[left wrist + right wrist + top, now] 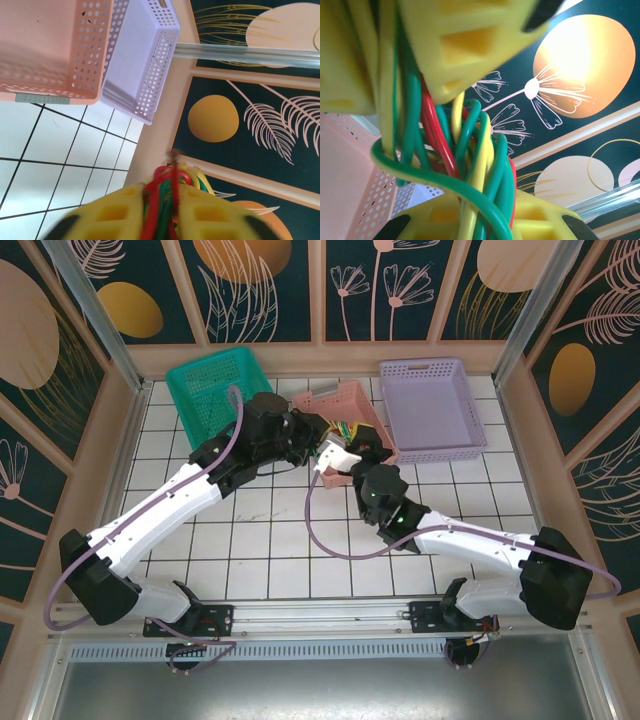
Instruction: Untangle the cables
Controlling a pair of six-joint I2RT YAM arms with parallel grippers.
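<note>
Tiled table (260, 540), far edge: left gripper (162, 196) and right gripper (485, 216) both closed on the cables (487, 155) — seemingly light, floppy; better take one loose loop.

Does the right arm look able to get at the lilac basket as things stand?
Probably yes: the lilac basket lies open just beyond it, nothing between. But the right pincer is shut on the cables, which the left pincer also grips.

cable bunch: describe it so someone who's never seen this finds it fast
A green basket, pink basket and lilac basket line the table's far edge. Over the pink one's near side the left arm and right arm meet, jaws shut on the cable bunch. It's the only tangle of thin green, yellow and red wires.
</note>
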